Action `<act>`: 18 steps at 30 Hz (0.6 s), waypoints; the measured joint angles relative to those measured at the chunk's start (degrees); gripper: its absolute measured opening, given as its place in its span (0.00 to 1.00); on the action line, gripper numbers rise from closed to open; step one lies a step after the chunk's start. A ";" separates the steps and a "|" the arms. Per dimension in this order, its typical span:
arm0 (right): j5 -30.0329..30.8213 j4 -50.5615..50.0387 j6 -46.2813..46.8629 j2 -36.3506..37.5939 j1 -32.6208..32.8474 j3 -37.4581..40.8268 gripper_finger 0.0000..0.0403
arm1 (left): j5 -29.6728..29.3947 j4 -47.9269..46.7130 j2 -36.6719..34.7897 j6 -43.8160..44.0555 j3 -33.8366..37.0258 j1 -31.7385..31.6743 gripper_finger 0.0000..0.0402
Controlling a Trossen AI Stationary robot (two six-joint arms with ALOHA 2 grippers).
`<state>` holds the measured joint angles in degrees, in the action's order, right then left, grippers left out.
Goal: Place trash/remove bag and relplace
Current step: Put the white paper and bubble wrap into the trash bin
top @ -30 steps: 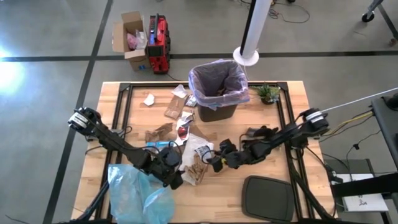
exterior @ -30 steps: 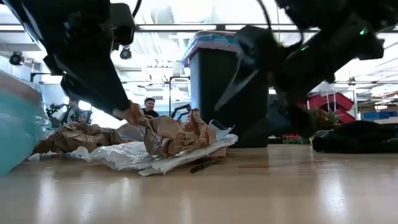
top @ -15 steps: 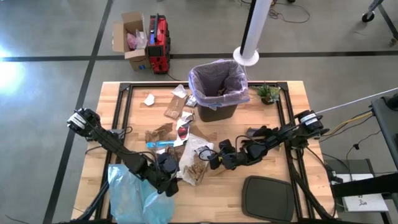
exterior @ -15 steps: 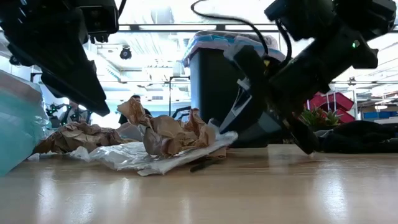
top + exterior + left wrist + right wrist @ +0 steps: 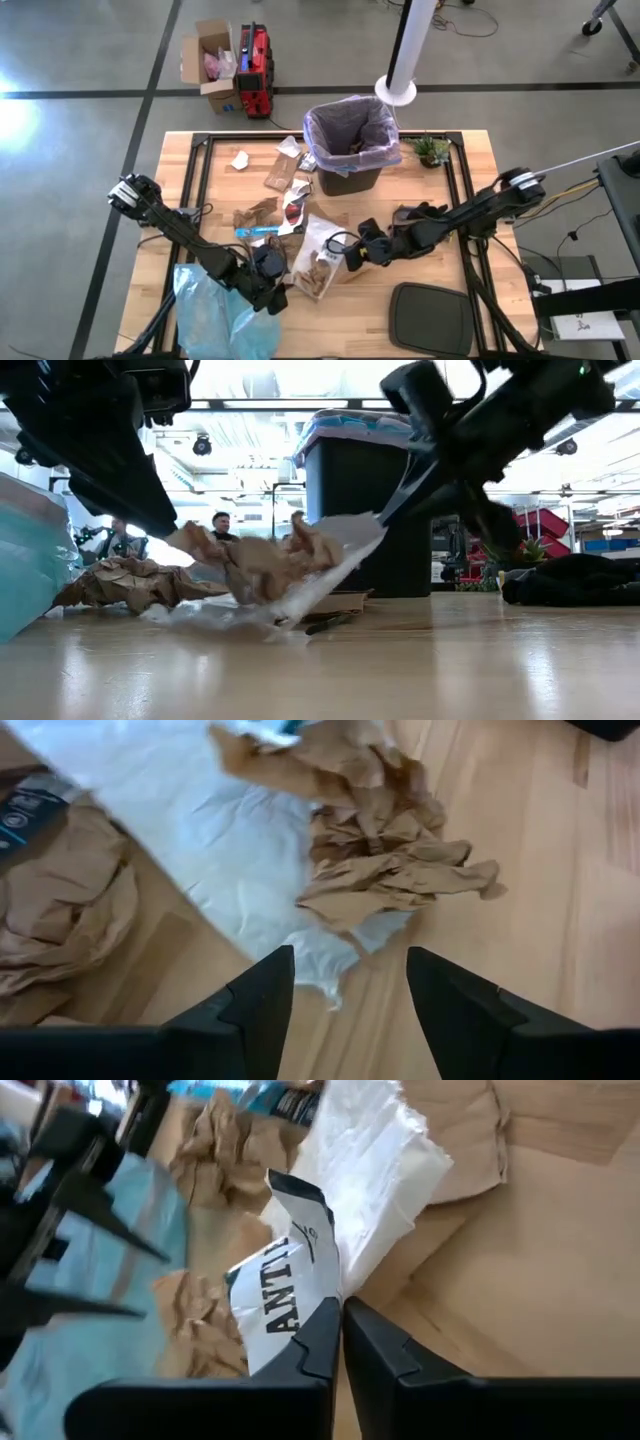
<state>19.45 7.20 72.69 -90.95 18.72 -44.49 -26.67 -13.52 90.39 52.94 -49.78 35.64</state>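
A: Where's the trash? Quick.

B: Main pile sits mid-desk: a white plastic wrapper (image 5: 318,255) with crumpled brown paper (image 5: 320,272) lying on it. More scraps (image 5: 262,212) lie between it and the black bin (image 5: 352,150) at the far edge.

A: Who has it?

B: Right hand (image 5: 352,254) is pinched tight on the wrapper's edge; its wrist view shows printed white film (image 5: 290,1285) caught between the closed fingers. In the low view that edge is raised and the sheet slopes down to the desk (image 5: 440,250), so the brown paper rides on it like a sling.

A: Left?

B: Left hand (image 5: 272,280) hovers just beside the pile, fingers (image 5: 262,995) partly apart, holding nothing, next to the light-blue bag (image 5: 215,318).

A: Bin ready?

B: Lavender liner (image 5: 350,127) is folded over the rim, so the load can go straight in.
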 joint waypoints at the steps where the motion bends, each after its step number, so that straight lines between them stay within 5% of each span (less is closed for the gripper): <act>1: -0.36 -0.88 -0.29 1.07 0.02 0.00 0.01 | -0.29 0.02 0.00 -0.26 0.00 0.00 0.44; 18: -4.41 -8.79 -14.35 27.35 0.00 0.00 0.00 | -3.79 -0.10 0.05 -3.06 0.00 -0.07 0.46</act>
<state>15.03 -1.59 58.34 -63.60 18.72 -44.49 -30.46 -13.62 90.44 49.88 -49.78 35.57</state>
